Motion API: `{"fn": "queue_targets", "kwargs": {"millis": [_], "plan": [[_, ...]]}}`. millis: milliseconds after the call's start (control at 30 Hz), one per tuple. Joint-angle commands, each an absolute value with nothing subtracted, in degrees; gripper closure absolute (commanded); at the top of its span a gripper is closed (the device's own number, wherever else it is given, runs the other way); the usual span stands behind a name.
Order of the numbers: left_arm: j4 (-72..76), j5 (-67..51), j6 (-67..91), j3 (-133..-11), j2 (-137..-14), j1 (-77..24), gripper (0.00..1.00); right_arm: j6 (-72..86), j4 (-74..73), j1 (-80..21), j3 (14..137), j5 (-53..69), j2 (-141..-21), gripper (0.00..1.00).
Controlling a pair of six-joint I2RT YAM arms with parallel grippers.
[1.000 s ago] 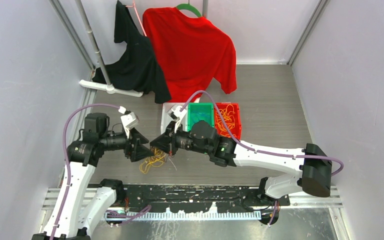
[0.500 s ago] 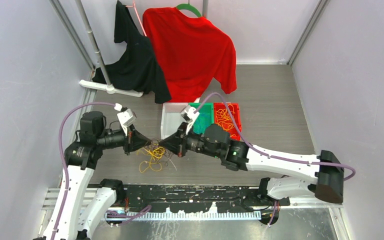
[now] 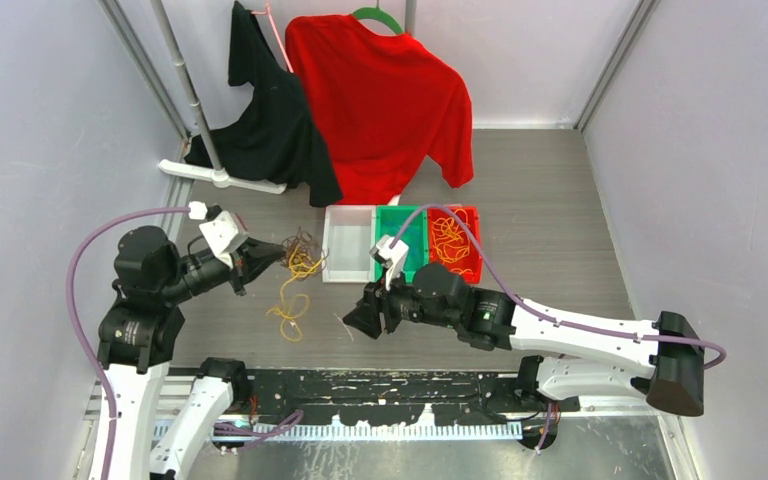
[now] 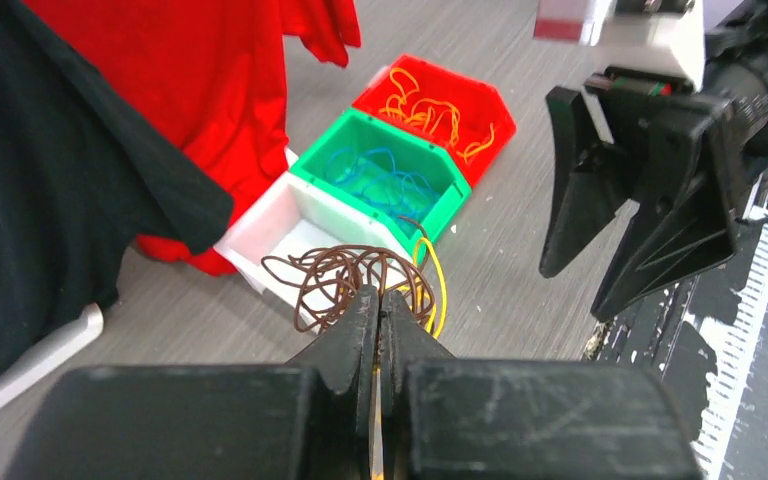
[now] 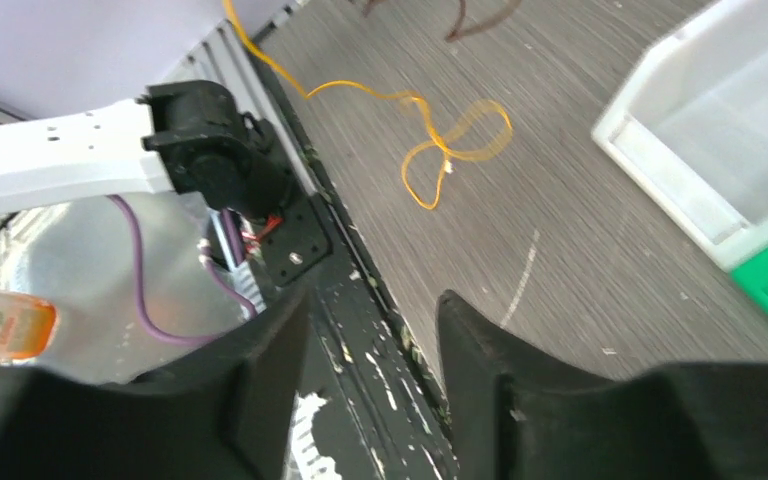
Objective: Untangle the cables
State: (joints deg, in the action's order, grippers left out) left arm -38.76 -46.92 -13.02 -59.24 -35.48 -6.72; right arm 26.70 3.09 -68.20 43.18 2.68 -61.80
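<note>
Cables (image 4: 345, 275), brown and orange-yellow, clamped in the closed left gripper (image 4: 378, 320); right gripper (image 5: 370, 365) parted, empty: knot could be tightened if pulled one-sidedly.

You face brown cables (image 4: 345, 272) and orange-yellow cables (image 5: 447, 153); white bin (image 3: 350, 245), green bin (image 4: 450, 205), red bin (image 4: 495, 125); red shirt (image 3: 380, 100), black shirt (image 3: 270, 120); grey grained surface (image 3: 540, 200).
</note>
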Motion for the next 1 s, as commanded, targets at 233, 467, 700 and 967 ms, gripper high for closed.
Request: {"fn": "queue_targets", "kwargs": {"millis": [233, 467, 700, 967], "plan": [[-38.23, -55.29, -9.14, -65.72, -35.5, -6.6, 1.0, 16.9, 5.92, -67.98, 56.39, -7.18, -60.15, 0.17], [-39.0, -58.64, -7.87, -65.72, -35.39, -6.55, 1.0, 16.91, 11.86, -67.9, 61.71, -2.22, -67.98, 0.15], [-39.65, -62.3, -6.43, -66.98, -36.02, -6.59, 1.0, 15.34, 17.47, -68.36, 62.9, -3.28, -75.31, 0.19], [-37.46, -63.34, -3.23, -68.91, -36.4, -6.59, 1.0, 14.85, 19.85, -68.42, 60.69, -6.57, -80.8, 0.42]]}}
